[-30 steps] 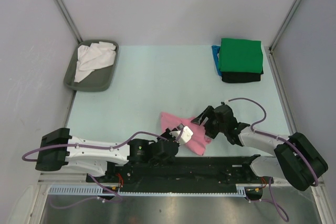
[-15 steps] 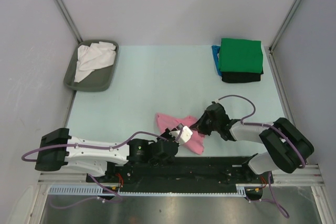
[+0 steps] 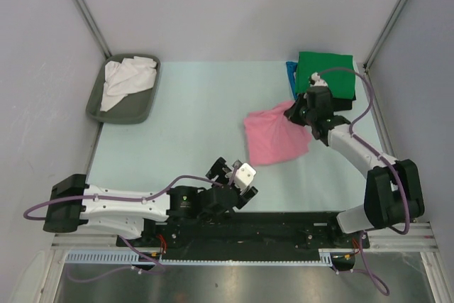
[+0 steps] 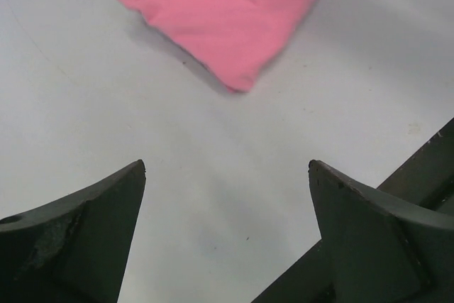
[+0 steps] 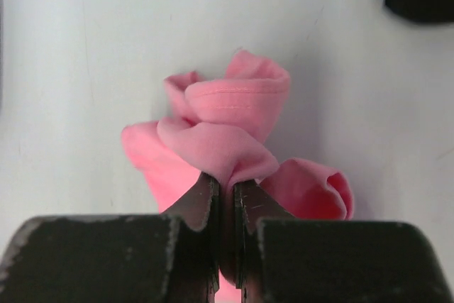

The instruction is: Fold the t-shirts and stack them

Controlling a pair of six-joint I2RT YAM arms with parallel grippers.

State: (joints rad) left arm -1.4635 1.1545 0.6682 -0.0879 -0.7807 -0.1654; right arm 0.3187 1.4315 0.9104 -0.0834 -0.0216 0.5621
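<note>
Now: R gripper (image 5: 225,186) pinched tight on bunched pink shirt (image 3: 275,136), right of centre on table (image 3: 184,118), just beside stack (image 3: 325,76), prob. for spreading or carrying. L gripper (image 4: 227,168) wide open, empty, clear of cloth.

top: fixed high behind the arms (image 3: 120,202), looking down over the whole table (image 3: 191,104) | left wrist: low, near the table, facing the pink shirt (image 4: 227,19) | right wrist: tight against that shirt, looking down | shared: pink shirt, all three
</note>
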